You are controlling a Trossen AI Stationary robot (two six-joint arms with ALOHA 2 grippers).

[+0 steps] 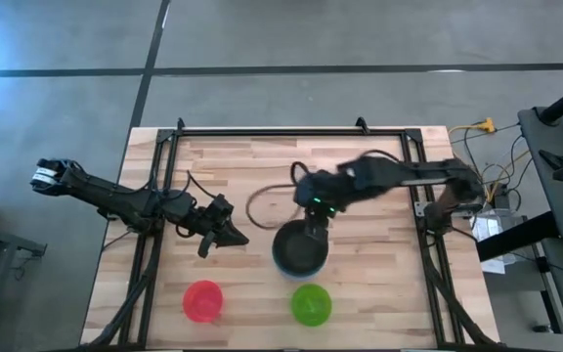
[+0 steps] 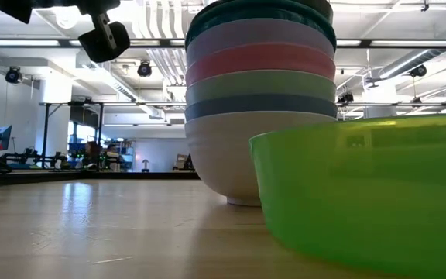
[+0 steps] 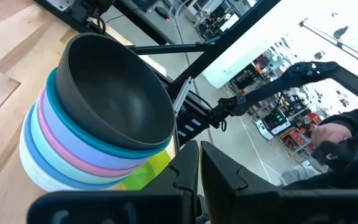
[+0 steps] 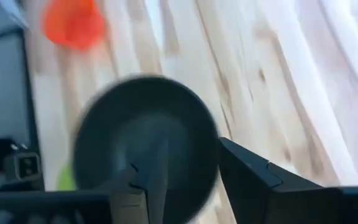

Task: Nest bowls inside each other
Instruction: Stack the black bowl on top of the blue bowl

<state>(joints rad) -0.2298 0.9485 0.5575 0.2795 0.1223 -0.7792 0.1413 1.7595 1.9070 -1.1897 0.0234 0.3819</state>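
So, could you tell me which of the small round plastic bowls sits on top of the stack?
The black plastic bowl, nested into the teal one, directly under the right gripper; the red bowl and bright green bowl stand alone.

left arm (image 1: 115, 196): black, slim jointed links, pale grey block at its outer end
right arm (image 1: 399, 174): black, bulky links, small green light near the wrist
cables: thin black loop beside the right arm
left gripper (image 3: 199, 163): two dark angular fingers with stepped edges
right gripper (image 4: 185, 177): two dark wedge-shaped fingers
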